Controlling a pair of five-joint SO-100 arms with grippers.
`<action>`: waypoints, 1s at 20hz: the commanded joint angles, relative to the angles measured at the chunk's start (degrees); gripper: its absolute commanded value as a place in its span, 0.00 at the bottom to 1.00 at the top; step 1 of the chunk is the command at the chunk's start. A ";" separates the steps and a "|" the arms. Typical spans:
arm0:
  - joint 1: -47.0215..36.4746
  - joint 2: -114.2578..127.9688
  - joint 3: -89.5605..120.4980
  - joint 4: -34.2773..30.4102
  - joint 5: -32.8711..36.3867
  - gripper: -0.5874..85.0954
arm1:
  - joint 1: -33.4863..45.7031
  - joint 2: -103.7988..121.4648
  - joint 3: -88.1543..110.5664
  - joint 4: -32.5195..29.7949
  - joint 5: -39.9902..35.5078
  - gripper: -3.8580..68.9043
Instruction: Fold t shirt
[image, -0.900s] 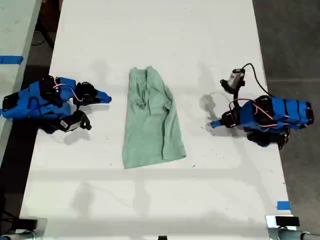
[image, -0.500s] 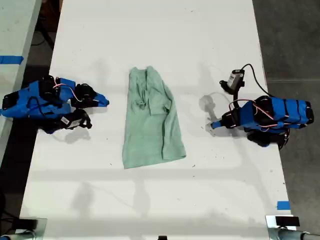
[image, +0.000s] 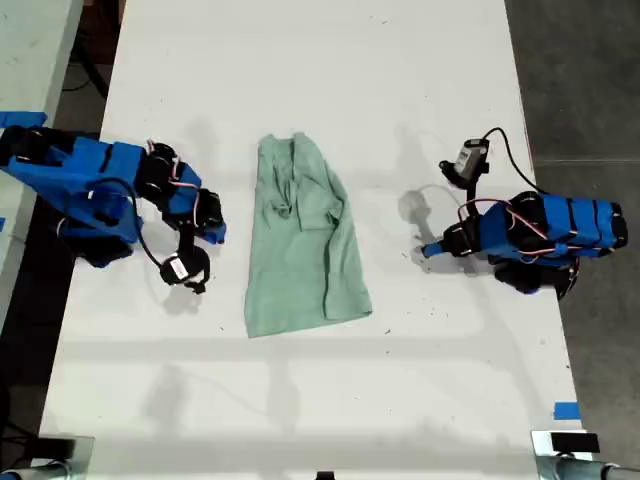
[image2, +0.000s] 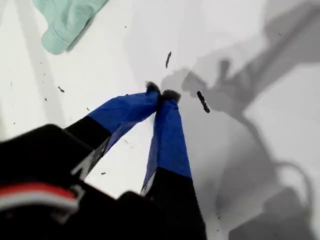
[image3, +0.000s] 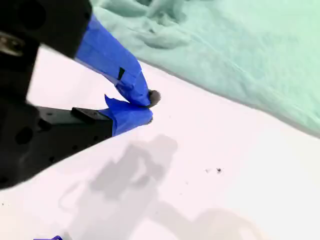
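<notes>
The t shirt (image: 303, 238) lies in the middle of the exterior view as a long, narrow, rumpled strip of pale mint-green cloth, running from upper centre down towards lower centre on the white table (image: 320, 90). My first gripper (image2: 161, 95) shows only a corner of the shirt far off at the edge of its wrist view, so it belongs to the arm at the exterior view's right (image: 428, 248), well clear of the cloth; its blue-taped fingers are pressed together at the tips, holding nothing. My second gripper (image3: 147, 106) sits just beside the shirt's long edge, on the arm at the exterior view's left (image: 212, 228); its tips are nearly touching, with nothing between them, just above bare table.
</notes>
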 joint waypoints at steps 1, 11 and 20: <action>8.26 -21.36 -22.06 5.98 -2.90 0.20 | -0.70 0.88 4.57 -1.85 -0.18 0.08; 11.60 -45.79 -40.25 4.92 -0.70 0.29 | -1.05 0.88 4.57 -1.85 0.09 0.08; 8.09 -55.72 -54.67 10.20 0.00 0.00 | -1.05 0.88 4.57 -1.85 0.00 0.08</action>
